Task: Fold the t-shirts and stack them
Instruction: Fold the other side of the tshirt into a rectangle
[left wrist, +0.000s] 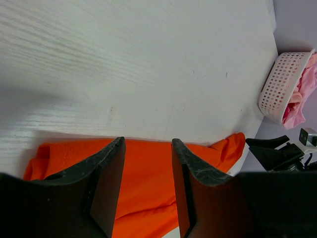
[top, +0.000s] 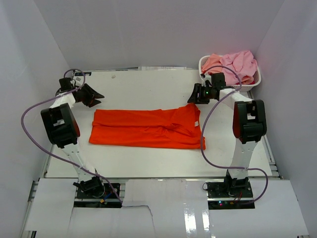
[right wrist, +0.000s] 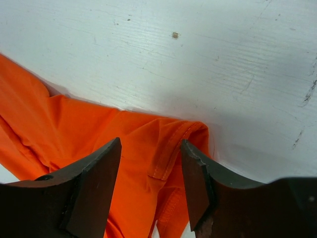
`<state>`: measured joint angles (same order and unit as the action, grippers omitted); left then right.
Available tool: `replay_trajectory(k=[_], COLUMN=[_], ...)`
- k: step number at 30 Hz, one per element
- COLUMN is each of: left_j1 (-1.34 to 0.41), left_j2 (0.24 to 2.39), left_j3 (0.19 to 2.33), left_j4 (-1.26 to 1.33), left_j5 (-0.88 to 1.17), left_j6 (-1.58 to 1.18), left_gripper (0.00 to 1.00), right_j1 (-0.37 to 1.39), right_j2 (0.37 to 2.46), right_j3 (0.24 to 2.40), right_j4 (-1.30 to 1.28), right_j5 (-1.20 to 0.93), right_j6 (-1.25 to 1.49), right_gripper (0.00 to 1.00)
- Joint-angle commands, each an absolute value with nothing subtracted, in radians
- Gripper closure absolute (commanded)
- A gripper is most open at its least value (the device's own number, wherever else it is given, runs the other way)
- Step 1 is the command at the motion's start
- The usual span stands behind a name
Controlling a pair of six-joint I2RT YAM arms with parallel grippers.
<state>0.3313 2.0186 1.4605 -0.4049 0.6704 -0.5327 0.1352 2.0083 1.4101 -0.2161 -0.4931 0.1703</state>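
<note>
Beside your left gripper (top: 94,97), whose jaws stand apart on nothing, the orange-red t-shirt (top: 148,130) lies folded into a long band on the table (top: 148,87). Its far right corner sits just under your right gripper (top: 192,98), jaws likewise apart, cloth unclamped. Beyond that gripper, pink t-shirts (top: 241,63) fill the white basket (top: 249,87).

White perforated basket (left wrist: 278,83) at table (top: 148,87) far right corner; small speck (right wrist: 175,35), maybe stain.

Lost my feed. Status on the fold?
Left gripper open, right gripper open, both empty. Orange t-shirt flat between them. Basket off at far corner.
</note>
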Motion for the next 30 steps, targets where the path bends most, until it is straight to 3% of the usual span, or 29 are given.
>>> replay_trajectory(k=[1,24,26,30], left_j1=[0.328,0.325,0.325,0.325], left_j2=[1.997,2.008,2.008,2.016], left_j3=[1.506,1.516,1.516,1.509], left_j4=[-0.425,-0.443,-0.443,-0.448], left_j5=[0.667,0.643,0.644,0.64], left_j6=[-0.511,-0.491,-0.489,-0.486], left_gripper=[0.47,0.47,0.47,0.47], right_j1=[0.135,0.126,0.126,0.126], right_j2=[2.022,2.008,2.023,2.048], right_j3=[1.451,1.42,1.434,1.451], right_j4=[-0.222,-0.23,-0.232,-0.232], right_j5=[-0.505,-0.463,-0.465,-0.491], right_j6=[0.173,0.158,0.161,0.17], right_gripper=[0.41,0.42,0.53,0.54])
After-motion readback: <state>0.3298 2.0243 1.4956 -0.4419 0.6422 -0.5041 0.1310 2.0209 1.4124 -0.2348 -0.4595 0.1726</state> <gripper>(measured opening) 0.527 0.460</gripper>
